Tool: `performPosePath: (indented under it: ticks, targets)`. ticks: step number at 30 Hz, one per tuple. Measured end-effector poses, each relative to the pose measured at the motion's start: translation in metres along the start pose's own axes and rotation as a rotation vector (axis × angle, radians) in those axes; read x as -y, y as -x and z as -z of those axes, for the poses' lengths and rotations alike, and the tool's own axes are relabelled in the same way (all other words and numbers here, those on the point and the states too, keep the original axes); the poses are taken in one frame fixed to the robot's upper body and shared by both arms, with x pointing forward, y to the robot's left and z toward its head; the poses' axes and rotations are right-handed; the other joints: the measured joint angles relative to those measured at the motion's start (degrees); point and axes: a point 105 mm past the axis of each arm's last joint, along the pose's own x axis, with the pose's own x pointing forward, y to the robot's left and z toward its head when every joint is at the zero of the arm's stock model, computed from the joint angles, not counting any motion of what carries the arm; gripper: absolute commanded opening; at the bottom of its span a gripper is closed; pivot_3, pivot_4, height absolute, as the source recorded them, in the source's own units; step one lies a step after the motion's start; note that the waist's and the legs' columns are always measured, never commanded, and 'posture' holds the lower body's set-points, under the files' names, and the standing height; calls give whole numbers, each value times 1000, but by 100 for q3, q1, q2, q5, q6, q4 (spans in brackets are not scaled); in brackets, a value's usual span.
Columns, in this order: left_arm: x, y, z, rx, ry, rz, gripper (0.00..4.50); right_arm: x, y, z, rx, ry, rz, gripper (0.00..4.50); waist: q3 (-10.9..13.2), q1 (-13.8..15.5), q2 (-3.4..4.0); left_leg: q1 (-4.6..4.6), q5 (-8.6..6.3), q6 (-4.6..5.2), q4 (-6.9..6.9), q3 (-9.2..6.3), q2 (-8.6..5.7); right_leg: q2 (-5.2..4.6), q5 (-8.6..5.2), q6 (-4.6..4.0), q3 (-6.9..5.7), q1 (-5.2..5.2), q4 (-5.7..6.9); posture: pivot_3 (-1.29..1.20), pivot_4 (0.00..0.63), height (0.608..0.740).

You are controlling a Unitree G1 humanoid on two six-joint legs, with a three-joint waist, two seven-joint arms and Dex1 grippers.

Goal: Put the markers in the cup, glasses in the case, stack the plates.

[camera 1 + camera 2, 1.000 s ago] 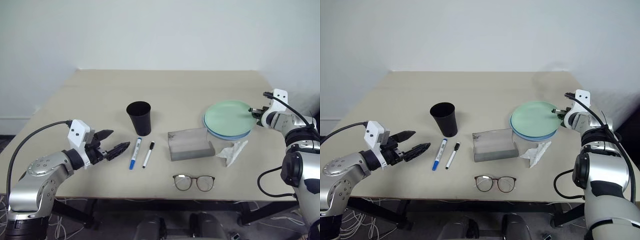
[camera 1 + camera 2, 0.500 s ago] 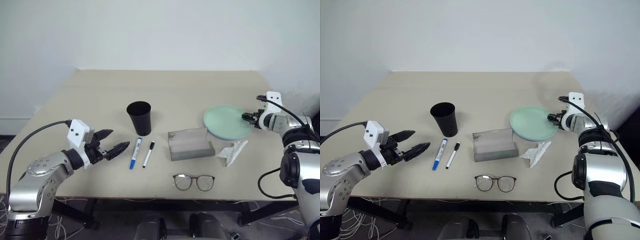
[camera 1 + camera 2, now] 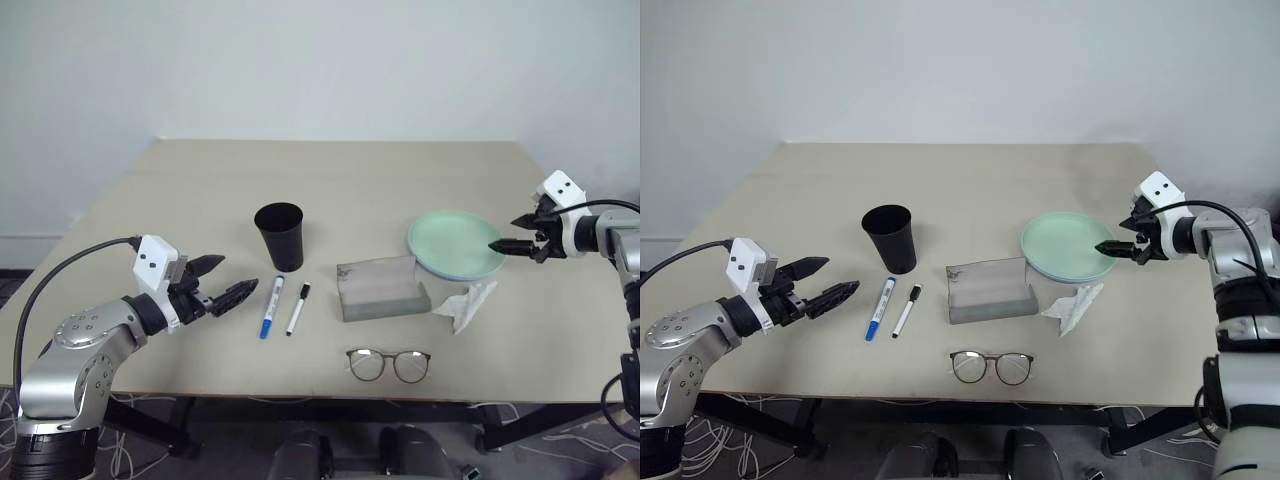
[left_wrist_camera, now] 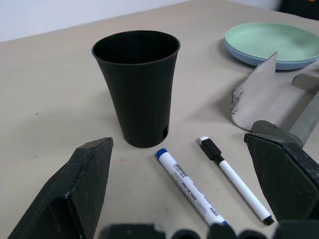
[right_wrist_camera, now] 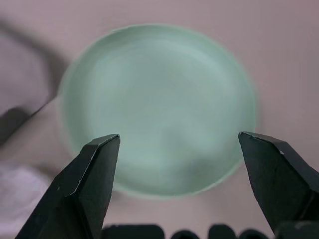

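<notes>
since a second ago the right claw [image 3: 1114, 249] has let go the mint plate [image 3: 1068, 244], now stacked; both claws gape empty (left claw [image 3: 220, 285] may nudge the markers [image 3: 270, 306]).

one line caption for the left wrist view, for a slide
Open left gripper faces the black cup, with the two markers lying on the table in front of it and the stacked plates beyond.

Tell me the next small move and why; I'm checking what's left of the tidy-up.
Probably the left gripper should reach forward to the blue-capped marker. The green plate already sits on the blue plate, while both markers lie on the table beside the black cup, and that gripper is open, pointing at them.
</notes>
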Motion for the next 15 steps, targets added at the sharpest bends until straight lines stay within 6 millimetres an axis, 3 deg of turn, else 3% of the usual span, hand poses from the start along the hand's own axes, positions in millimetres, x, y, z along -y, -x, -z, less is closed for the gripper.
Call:
performPosePath:
  ticks: [5, 9, 15]
  targets:
    - [0, 0, 0, -1, 0, 1, 4500, -20, 10, 6, -20, -41, -117, 4107, -1, 4, -4, 5, 0, 0, 4, -1, 9, -2, -1, -1, -11, 5, -4, 0, 0, 727]
    - [0, 0, 0, -1, 0, 1, 4500, -41, 6, 20, -56, -36, -221, 4107, 0, 14, -5, 4, -1, 1, 6, 1, 9, -6, -1, -1, -13, 5, -6, 0, 0, 727]
    - [-1, 0, 1, -4, 1, -2, 4500, -53, 0, 36, -98, -27, -267, 4107, 1, 17, -6, -2, -1, 1, 7, 2, 9, -6, -1, -1, -15, 2, -9, 0, 0, 727]
